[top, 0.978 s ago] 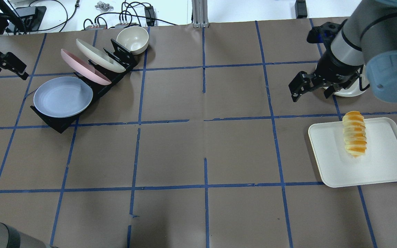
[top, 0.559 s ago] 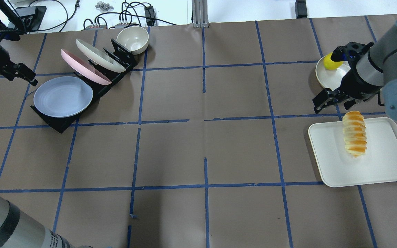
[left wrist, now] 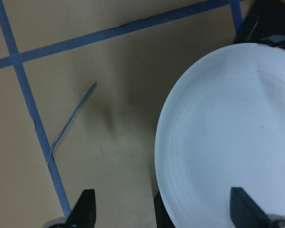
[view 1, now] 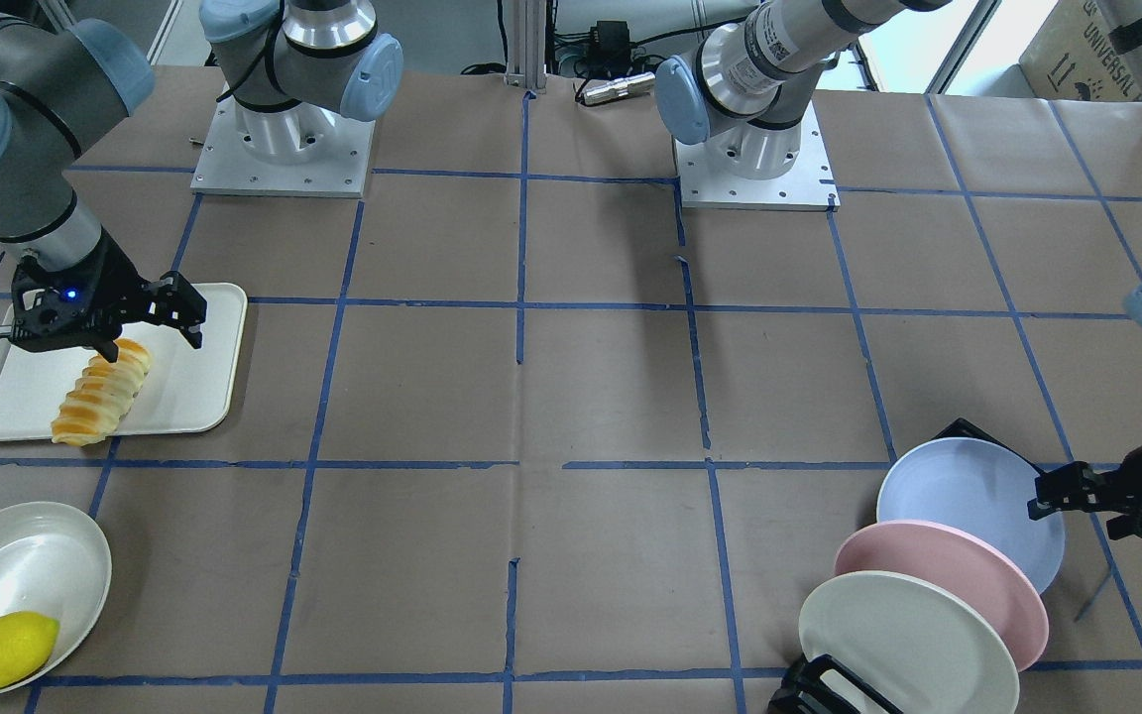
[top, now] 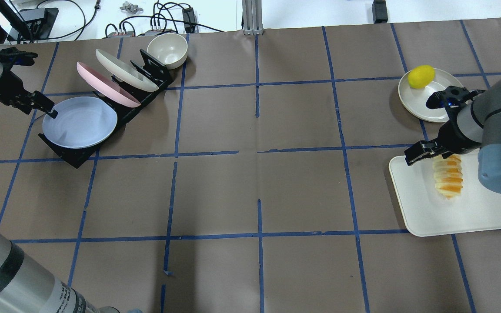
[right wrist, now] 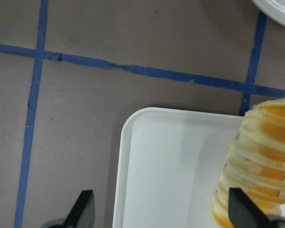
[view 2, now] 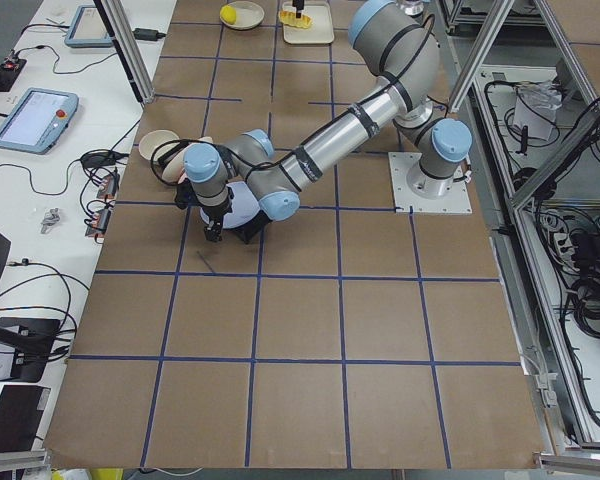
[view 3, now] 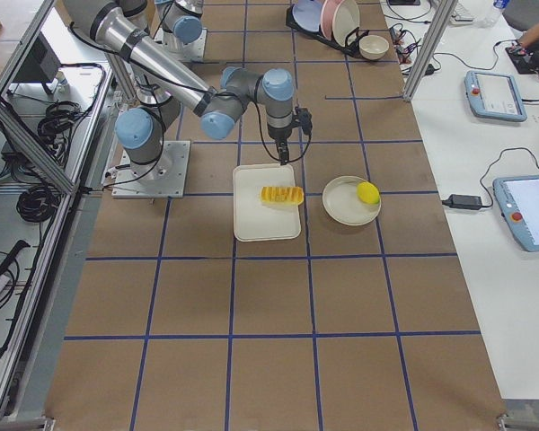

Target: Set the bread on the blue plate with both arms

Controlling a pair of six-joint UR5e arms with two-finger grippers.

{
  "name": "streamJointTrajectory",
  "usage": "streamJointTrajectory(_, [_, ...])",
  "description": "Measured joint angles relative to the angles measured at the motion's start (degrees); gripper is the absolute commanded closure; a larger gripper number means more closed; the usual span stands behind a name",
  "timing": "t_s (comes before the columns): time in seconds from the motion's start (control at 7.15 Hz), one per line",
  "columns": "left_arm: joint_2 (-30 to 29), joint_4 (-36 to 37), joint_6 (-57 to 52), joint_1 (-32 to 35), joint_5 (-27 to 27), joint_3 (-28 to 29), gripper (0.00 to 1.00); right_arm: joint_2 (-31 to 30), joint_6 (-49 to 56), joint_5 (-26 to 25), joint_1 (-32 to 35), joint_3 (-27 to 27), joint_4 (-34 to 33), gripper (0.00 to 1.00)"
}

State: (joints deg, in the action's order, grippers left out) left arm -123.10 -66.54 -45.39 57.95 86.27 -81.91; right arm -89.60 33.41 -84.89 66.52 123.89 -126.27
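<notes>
The bread (top: 448,178) lies on a white tray (top: 472,217) at the right; it also shows in the front view (view 1: 100,395) and the right wrist view (right wrist: 261,161). My right gripper (top: 429,154) is open and empty, just above the bread's far end and the tray's far left corner. The blue plate (top: 79,122) leans at the front of a black rack (top: 146,74) at the left. My left gripper (top: 44,106) is open and empty at the plate's left rim. In the left wrist view the plate (left wrist: 228,142) lies partly between the fingers.
A pink plate (top: 107,84) and a cream plate (top: 126,69) stand in the rack behind the blue one. A cream bowl (top: 168,50) sits behind the rack. A lemon (top: 421,76) lies in a cream dish (top: 424,106) beyond the tray.
My right gripper has moved nearer, from by the lemon dish to above the bread's far end. My left gripper has moved right, up to the blue plate's rim.
</notes>
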Motion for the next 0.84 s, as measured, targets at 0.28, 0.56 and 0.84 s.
streamJointTrajectory(0.28, [-0.5, 0.0, 0.3, -0.1, -0.6, -0.1, 0.00, 0.1, 0.2, -0.1, -0.4, 1.8, -0.7, 0.00])
streamJointTrajectory(0.56, [-0.8, 0.0, 0.4, -0.2, -0.7, -0.1, 0.02, 1.6, 0.8, -0.1, -1.5, 3.4, -3.0, 0.00])
streamJointTrajectory(0.84, [-1.3, -0.3, 1.1, -0.4, -1.2, -0.5, 0.27, 3.9, 6.0, -0.1, -4.7, 3.6, -5.5, 0.00])
